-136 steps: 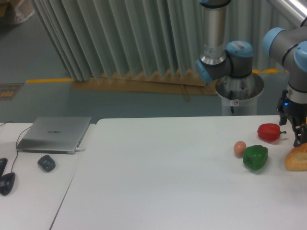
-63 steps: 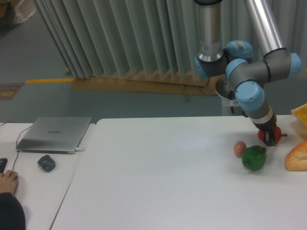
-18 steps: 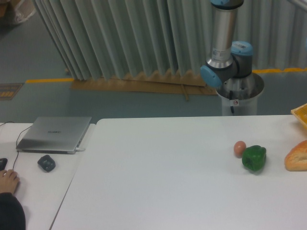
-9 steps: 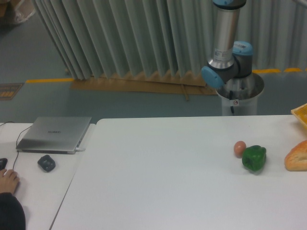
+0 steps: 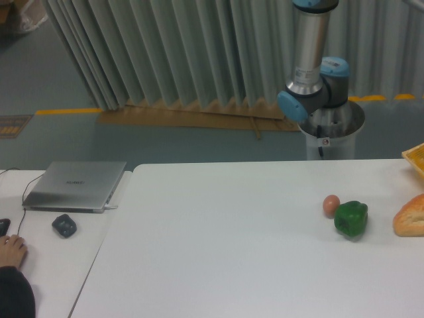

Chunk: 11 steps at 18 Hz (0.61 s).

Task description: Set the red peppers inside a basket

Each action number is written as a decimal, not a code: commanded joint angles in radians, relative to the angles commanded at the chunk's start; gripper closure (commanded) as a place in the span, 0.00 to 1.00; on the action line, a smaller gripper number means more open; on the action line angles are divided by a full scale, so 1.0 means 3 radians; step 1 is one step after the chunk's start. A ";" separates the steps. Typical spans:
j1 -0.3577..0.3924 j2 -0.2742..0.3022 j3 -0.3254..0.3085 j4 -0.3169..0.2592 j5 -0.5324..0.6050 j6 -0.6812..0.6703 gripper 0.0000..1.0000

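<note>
Since no red pepper is showing on the table (image 5: 218, 265), we are judging it out of frame, perhaps near the basket (image 5: 416, 159) corner, while green pepper (image 5: 351, 218), egg-like ball (image 5: 331, 205) and bread loaf (image 5: 411, 216) are lying untouched; gripper unseen, grip unknown.

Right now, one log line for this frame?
gripper: out of view | red pepper: not visible | basket: corner at right edge | table: green pepper, pinkish ball, bread loaf
</note>
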 joint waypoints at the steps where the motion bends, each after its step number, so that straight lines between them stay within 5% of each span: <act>1: -0.0021 0.0000 0.0000 0.0000 0.0041 -0.0051 0.00; 7: -0.0184 0.0010 -0.0025 0.0005 0.0082 -0.0108 0.00; 11: -0.0394 0.0051 -0.0092 0.0005 0.0087 -0.0558 0.00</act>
